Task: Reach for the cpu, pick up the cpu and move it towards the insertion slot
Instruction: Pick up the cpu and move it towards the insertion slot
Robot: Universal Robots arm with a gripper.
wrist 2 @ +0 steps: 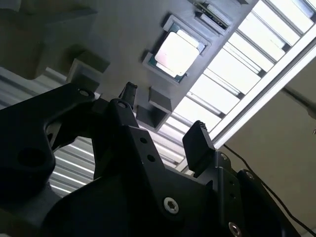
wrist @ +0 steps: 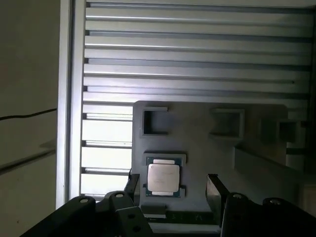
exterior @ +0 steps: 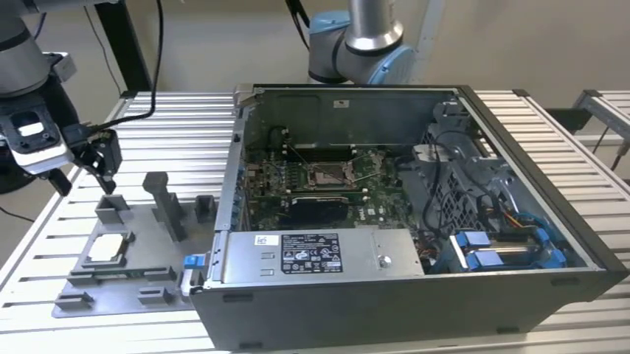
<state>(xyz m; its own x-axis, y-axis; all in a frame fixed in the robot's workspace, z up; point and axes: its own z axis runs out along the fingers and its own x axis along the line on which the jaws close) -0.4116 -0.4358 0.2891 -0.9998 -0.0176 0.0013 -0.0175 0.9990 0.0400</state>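
Note:
The cpu [exterior: 106,248] is a small pale silver square lying flat in a shallow pocket of the grey fixture plate [exterior: 147,254], at the exterior view's left. My gripper [exterior: 85,181] hangs above the plate's far end, well clear of the chip, fingers apart and empty. In the first wrist view the cpu [wrist: 163,177] lies below and between the two black fingers [wrist: 213,190], closer to one of them. In the second wrist view the cpu [wrist 2: 177,53] sits beyond the open gripper [wrist 2: 164,118]. The insertion slot [exterior: 327,175] is the square socket on the motherboard inside the open computer case.
Grey upright blocks [exterior: 164,199] stand on the fixture plate near the chip. The open computer case [exterior: 414,221] fills the slatted aluminium table [exterior: 177,122] toward the exterior view's right, its wall [exterior: 236,169] close beside the plate. A second robot arm base [exterior: 359,44] stands behind the case.

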